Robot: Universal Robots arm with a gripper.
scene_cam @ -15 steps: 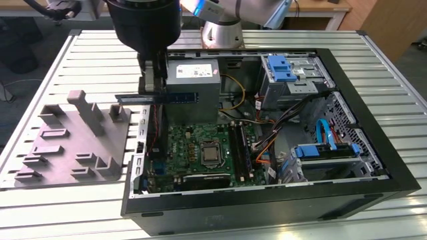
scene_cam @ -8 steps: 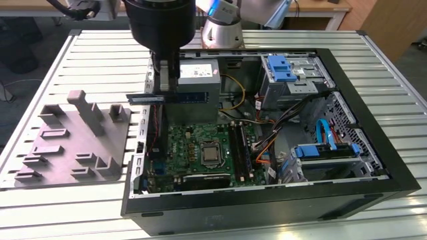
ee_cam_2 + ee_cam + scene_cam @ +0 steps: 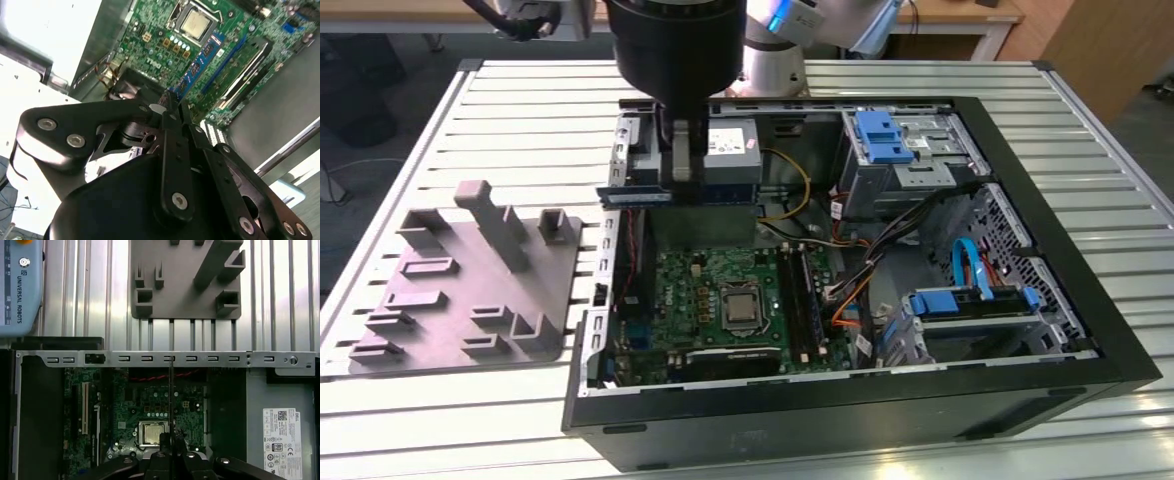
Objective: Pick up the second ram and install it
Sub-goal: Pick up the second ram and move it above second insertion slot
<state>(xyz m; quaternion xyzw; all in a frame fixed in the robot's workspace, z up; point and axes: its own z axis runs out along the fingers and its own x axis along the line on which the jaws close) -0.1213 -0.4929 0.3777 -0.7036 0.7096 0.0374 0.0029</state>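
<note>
Slatted metal counter with an open PC case lying on it. A grey fixture block sits just beside the case on the exterior view's left.

My claw hangs over the far end of the case, above the silver power supply box, pinched narrow on the second ram. The stick is level and off the board, and it pokes out toward the exterior view's left. In the second wrist view the fingers clamp the middle of the bluish stick, which runs out over the green motherboard near the CPU. It is in the air, not in a slot. Beside it, the long black slots lie on the board, one carrying a green stick. In the first wrist view the ram shows edge-on as a thin dark line rising from the claw.
</note>
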